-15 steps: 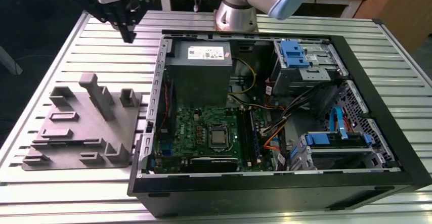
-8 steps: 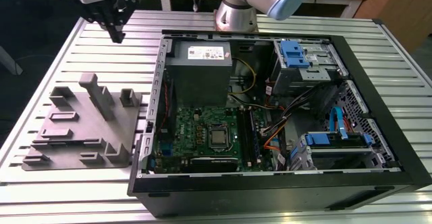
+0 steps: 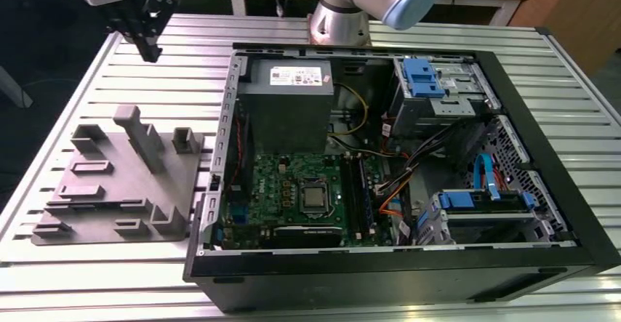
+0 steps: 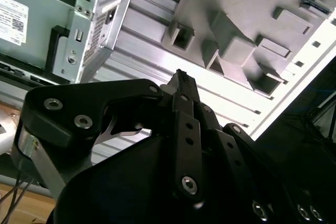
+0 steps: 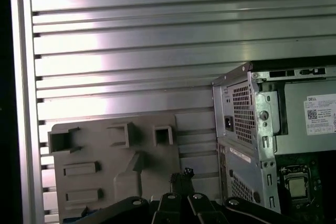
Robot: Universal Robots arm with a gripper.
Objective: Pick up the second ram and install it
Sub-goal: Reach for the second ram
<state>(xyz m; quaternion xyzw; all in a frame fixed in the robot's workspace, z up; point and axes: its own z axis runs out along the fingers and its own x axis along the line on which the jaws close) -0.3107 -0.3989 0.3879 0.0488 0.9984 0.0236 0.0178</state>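
Strong glare on table, PC case interior dim.

Hand matt black; table shiny metal; fixture matt plastic.

A white printed label is borne on the grey power supply, with a dark code patch seen on it in both wrist views. A small white sticker is fixed to the case's rear wall. The lettering "DELL" can be made out on the power supply's label.
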